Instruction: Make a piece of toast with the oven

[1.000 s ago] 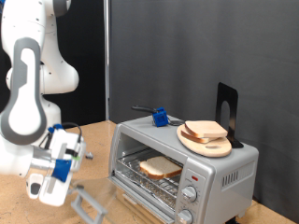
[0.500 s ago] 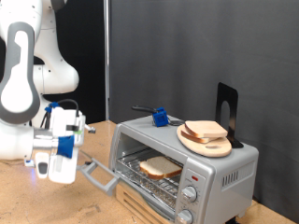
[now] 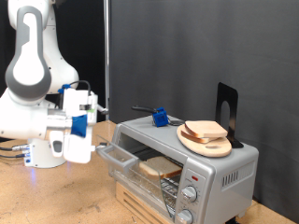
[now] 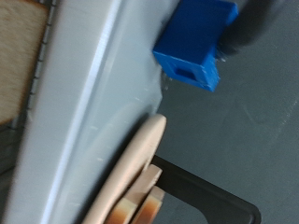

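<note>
At centre-left of the exterior view, the gripper [image 3: 96, 142] sits against the half-raised door of the oven [image 3: 201, 168]; its fingers are fully open. The piece of toast [image 3: 161, 168] lies on the rack inside. More bread rests on a round board [image 3: 205, 142] on top, beside a blue block [image 3: 160, 118].
</note>
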Available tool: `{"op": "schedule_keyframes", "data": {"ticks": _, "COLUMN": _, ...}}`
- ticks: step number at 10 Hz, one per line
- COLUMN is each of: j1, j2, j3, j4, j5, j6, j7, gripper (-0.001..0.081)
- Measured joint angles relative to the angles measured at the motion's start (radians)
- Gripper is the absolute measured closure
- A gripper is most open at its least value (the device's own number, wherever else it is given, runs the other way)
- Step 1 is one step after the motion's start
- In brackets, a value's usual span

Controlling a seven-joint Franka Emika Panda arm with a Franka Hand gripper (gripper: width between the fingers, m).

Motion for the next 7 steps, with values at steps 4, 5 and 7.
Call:
{"op": "schedule_keyframes", "data": {"ticks": 4, "j1": 0.062, "j2": -0.126, "j3": 0.113, "j4": -0.044, "j5": 0.089, "j6": 0.111, "j7": 0.123, "gripper": -0.0002}}
{"op": "schedule_keyframes", "data": {"ticks": 5, "j1": 0.080, "j2": -0.152, "j3": 0.142, "j4": -0.047, "j5": 0.120, "j6": 0.137, "j7": 0.149, "gripper": -0.0002}}
{"op": "schedule_keyframes", "data": {"ticks": 7, "j1": 0.108, "j2": -0.199, "j3": 0.198, "j4": -0.047, "j5": 0.154, "j6": 0.189, "j7": 0.216, "gripper": -0.0002}}
